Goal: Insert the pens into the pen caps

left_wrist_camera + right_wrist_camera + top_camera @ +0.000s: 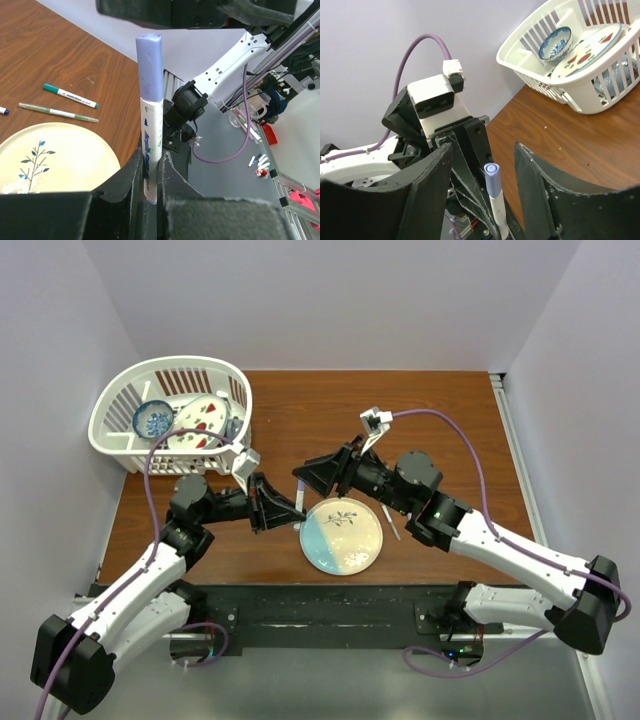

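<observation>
My left gripper (150,161) is shut on a white pen (151,140) and holds it upright. A purple cap (149,65) sits on the pen's top end. My right gripper (482,150) is open, its fingers on either side of the capped tip (492,181) without touching it. In the top view the two grippers, left (290,512) and right (305,476), meet just left of the plate (330,545). A green-capped white pen (70,96) and a thin grey pen (57,112) lie on the table beyond the plate (75,160). A blue-tipped piece (2,110) shows at the view's edge.
A white basket (170,410) with a blue bowl (152,420) and a patterned dish stands at the back left, and also shows in the right wrist view (580,55). Loose pens (393,523) lie right of the plate, under my right arm.
</observation>
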